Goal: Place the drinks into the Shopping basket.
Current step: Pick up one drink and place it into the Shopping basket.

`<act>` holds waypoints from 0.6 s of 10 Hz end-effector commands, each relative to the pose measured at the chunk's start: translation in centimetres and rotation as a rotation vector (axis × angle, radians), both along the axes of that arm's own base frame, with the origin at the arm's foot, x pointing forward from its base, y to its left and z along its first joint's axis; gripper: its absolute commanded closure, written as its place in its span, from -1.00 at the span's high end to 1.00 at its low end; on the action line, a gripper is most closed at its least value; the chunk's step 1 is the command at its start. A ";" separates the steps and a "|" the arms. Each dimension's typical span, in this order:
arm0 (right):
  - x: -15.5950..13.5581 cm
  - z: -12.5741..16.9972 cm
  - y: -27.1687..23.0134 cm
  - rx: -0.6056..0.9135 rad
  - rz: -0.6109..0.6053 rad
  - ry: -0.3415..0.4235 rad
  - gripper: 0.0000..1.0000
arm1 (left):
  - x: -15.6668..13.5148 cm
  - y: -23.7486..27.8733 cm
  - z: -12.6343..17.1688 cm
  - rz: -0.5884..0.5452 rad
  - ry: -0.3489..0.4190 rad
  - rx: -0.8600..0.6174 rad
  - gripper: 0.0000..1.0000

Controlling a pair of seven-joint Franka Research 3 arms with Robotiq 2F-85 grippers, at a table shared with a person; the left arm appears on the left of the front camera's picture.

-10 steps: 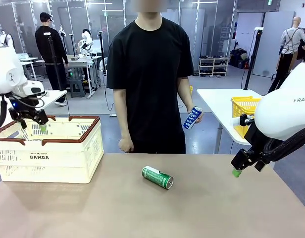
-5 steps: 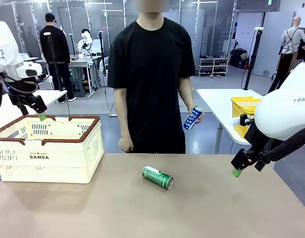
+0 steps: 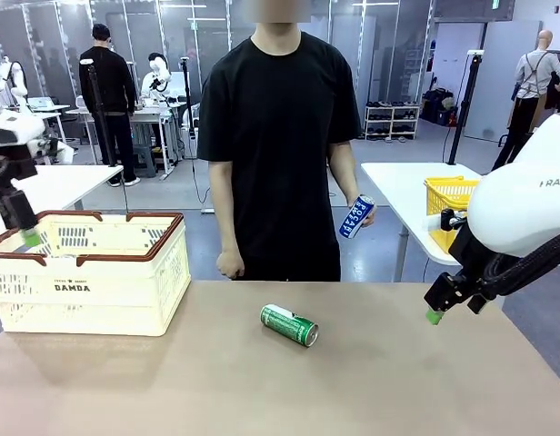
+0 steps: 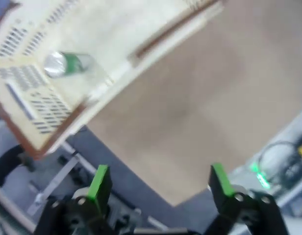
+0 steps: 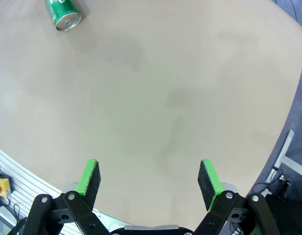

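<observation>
While upright on the table (image 3: 398, 381), Shopping basket (image 3: 89, 286) with green can (image 4: 67, 63) inside.

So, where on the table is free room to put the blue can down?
The table is bare between the basket and the lying green can, along the whole near strip, and between that can and the right gripper. It is crowded only at the left, where the basket stands.

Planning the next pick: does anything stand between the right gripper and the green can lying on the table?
Nothing visible does. Only bare table lies between the open right gripper and the green can, which lies on its side.
</observation>
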State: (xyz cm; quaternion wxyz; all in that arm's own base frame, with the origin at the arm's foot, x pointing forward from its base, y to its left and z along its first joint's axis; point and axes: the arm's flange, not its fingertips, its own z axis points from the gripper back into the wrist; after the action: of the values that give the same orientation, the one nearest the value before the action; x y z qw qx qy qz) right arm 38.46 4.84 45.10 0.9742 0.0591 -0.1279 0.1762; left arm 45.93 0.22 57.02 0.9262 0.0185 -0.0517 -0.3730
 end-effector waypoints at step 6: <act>0.0 0.1 -0.2 0.003 0.015 0.003 1.00 | -3.7 0.8 -3.9 -0.191 0.083 0.086 1.00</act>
State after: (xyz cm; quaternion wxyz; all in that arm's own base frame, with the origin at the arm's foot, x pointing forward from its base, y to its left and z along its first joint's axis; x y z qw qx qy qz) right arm 38.46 4.84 45.11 0.9742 0.0591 -0.1280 0.1762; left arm 42.47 1.48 52.85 0.8864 0.0398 -0.0014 -0.4612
